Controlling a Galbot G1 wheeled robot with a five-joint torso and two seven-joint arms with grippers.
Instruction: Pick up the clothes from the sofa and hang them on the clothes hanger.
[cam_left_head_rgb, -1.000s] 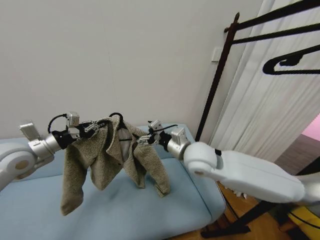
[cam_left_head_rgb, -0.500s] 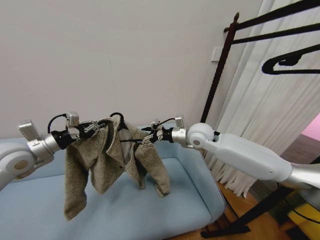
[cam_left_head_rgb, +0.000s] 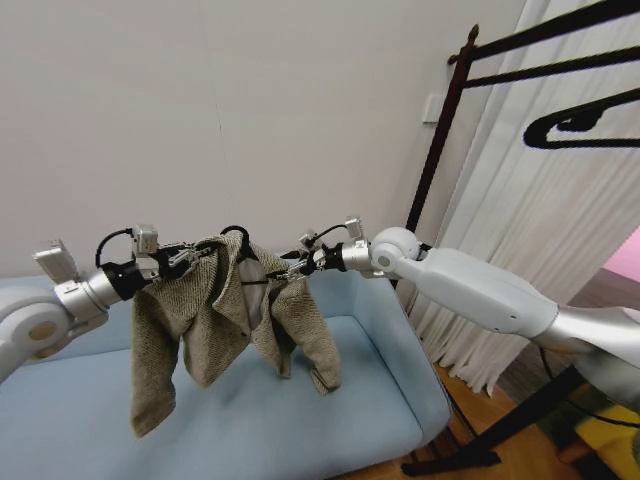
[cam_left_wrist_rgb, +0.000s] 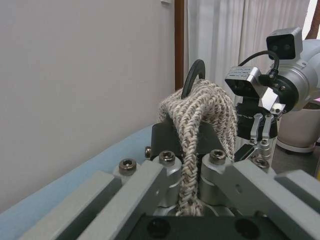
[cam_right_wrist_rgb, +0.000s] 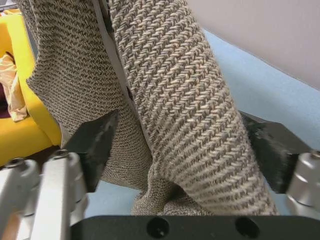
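So, cardigan (cam_left_head_rgb: 215, 320) up off sofa (cam_left_head_rgb: 380, 390), L jaws clamped on one shoulder and R jaws still closing on the other, not yet on rack (cam_left_head_rgb: 441, 130).

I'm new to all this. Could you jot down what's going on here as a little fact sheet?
Garment: knit jacket on a black hanger, held up over the sofa
Left gripper: shut on one shoulder
Right gripper: still closing on the other shoulder
Rack: dark clothes rack to the robot's right, one empty hanger on it
Task status: jacket not yet on the rack
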